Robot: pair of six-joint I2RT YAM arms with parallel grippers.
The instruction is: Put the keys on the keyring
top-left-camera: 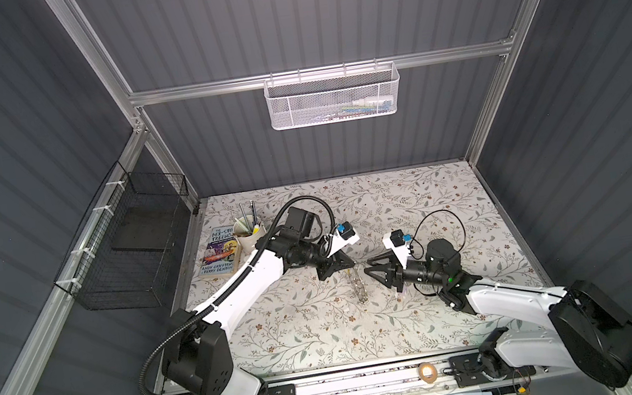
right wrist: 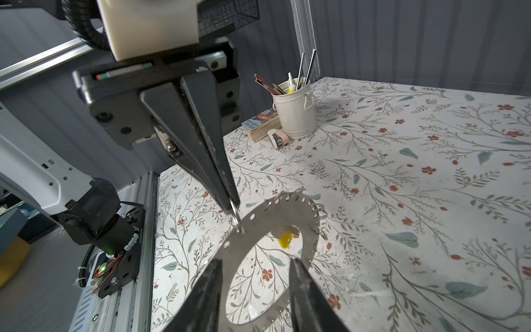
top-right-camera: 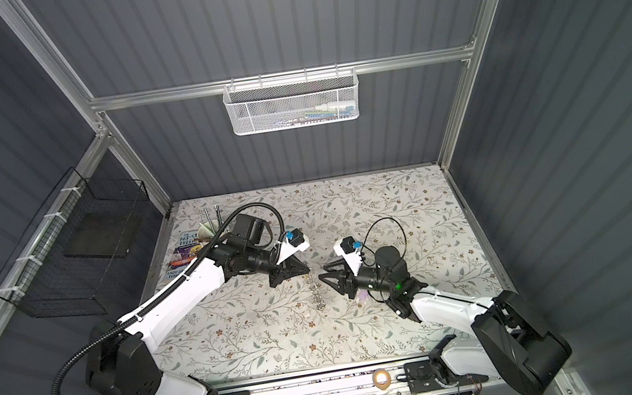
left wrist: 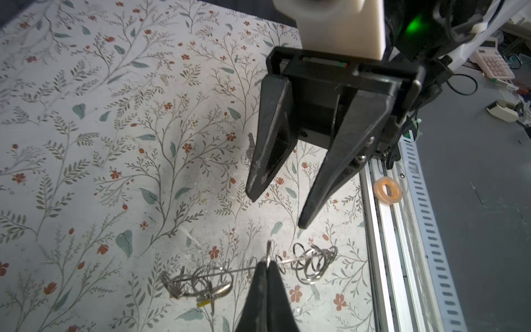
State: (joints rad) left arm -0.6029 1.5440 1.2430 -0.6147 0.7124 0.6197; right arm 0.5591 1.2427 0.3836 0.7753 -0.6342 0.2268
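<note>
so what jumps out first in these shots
The left gripper, shut on a small wire loop of the grey keyring, holds it tilted up at mid-table. The right gripper hovers open facing it, and a yellow-tagged key hangs on the keyring, seen through the ring's hole.

Shiny metal keyring [right wrist: 287,208], smooth cream pot [right wrist: 296,115]

Picking out the keyring [top-left-camera: 360,284] mid-way across the table [top-left-camera: 432,199], between left gripper [top-left-camera: 352,264] on its left and right gripper [top-left-camera: 367,265] on its right. One key [right wrist: 284,238] on the table just beside it. Cup [top-left-camera: 246,233] and book [top-left-camera: 219,252] back-left, tape roll [top-left-camera: 428,371] on the front rail [top-left-camera: 353,386].
</note>
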